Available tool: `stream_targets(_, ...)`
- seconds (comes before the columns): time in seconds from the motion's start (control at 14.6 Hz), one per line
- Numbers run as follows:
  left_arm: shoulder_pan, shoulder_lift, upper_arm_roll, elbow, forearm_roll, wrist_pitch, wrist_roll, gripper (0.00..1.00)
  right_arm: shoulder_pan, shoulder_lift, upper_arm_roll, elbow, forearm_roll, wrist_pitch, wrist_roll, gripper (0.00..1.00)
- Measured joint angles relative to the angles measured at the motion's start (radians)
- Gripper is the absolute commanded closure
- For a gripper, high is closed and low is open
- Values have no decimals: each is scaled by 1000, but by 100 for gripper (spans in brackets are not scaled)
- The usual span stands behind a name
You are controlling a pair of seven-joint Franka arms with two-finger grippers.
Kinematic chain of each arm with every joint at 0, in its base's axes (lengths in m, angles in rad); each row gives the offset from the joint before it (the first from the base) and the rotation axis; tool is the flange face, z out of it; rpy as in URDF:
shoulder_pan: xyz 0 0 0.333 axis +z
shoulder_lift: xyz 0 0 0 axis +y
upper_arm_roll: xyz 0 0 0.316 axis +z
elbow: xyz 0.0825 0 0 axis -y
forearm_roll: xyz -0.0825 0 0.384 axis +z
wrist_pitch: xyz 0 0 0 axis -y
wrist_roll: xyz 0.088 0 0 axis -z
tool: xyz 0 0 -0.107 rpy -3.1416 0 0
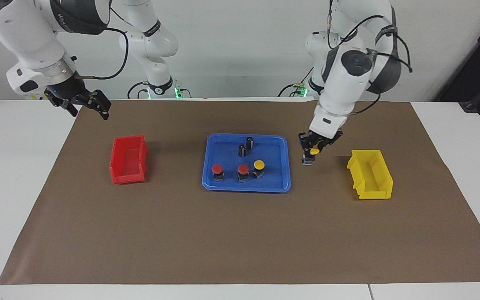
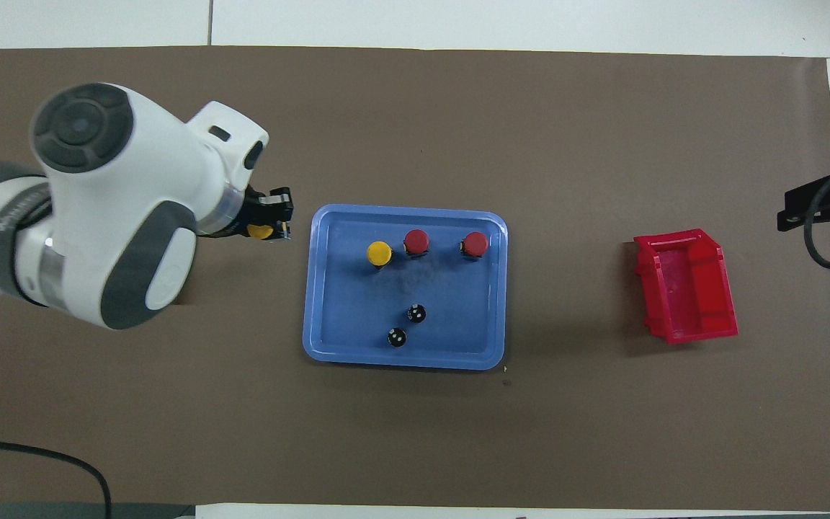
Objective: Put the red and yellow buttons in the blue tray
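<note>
Three buttons (image 1: pixel 243 171) sit in the blue tray (image 1: pixel 211 177); left hand (image 1: pixel 311 153) pinches the last yellow button (image 1: pixel 314 151) beside it, between tray and yellow bin (image 1: pixel 369 175); right hand (image 1: pixel 88 104), spread, waits.

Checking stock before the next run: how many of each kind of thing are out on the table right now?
Red buttons: 2
Yellow buttons: 2
Black cylinders: 2
Blue tray: 1
Red bin: 1
Yellow bin: 1
Total: 9
</note>
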Motion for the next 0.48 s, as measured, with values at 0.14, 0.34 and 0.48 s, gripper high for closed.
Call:
stream_targets(0.14,-48,45,1,-23,0,77,-61,98,0,-1,4,-1,0,-4,0,0)
stream_targets(0.34,-66,106,2,-29,0,132,-79,98,-2,-2,-2,-3,0,-4,-3,0)
stream_targets(0.48,-66,117,4,-36,0,141,-79,98,-2,-3,-2,-4,0,-5,-11,0)
